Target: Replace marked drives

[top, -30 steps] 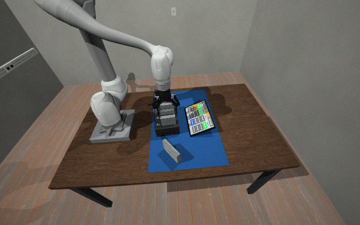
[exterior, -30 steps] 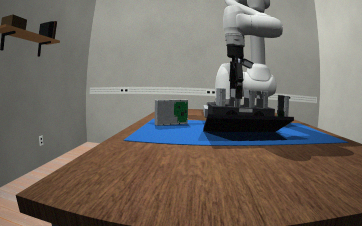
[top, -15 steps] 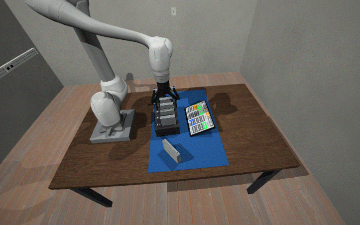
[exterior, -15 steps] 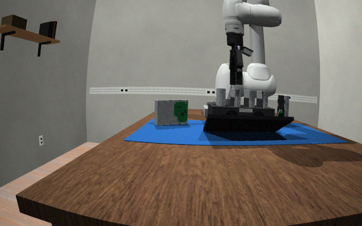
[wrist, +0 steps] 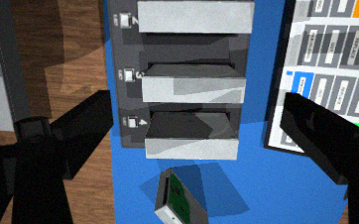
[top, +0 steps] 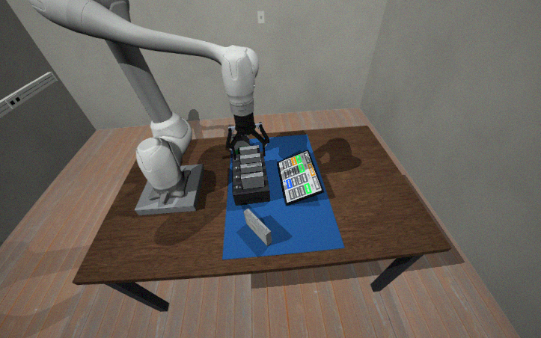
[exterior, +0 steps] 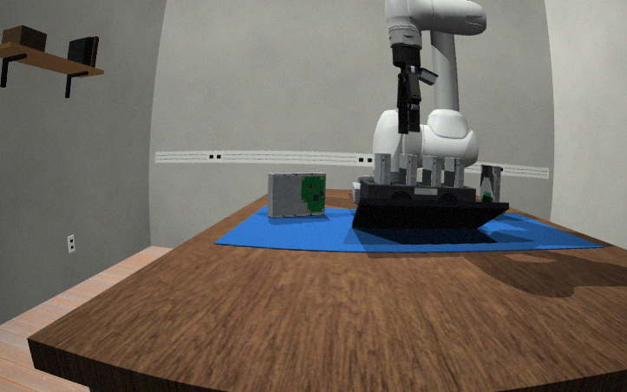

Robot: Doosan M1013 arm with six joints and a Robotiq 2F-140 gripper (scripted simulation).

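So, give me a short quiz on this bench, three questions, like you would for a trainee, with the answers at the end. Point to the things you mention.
1. True or false: the claw (top: 247, 155) (exterior: 408, 131) (wrist: 196, 108) is open and holds no drive.
2. How many drives (top: 252, 180) (exterior: 382, 167) (wrist: 191, 148) stand in the dock (top: 251, 196) (exterior: 379, 191) (wrist: 186, 49)?
a) two
b) three
c) four
3. Fill in the colour: the dock and the tilted screen (top: 300, 178) (exterior: 427, 214) (wrist: 323, 74) share a ____ mat (top: 306, 232) (exterior: 306, 233) (wrist: 256, 99).

Key: 1 true; 2 c; 3 blue.
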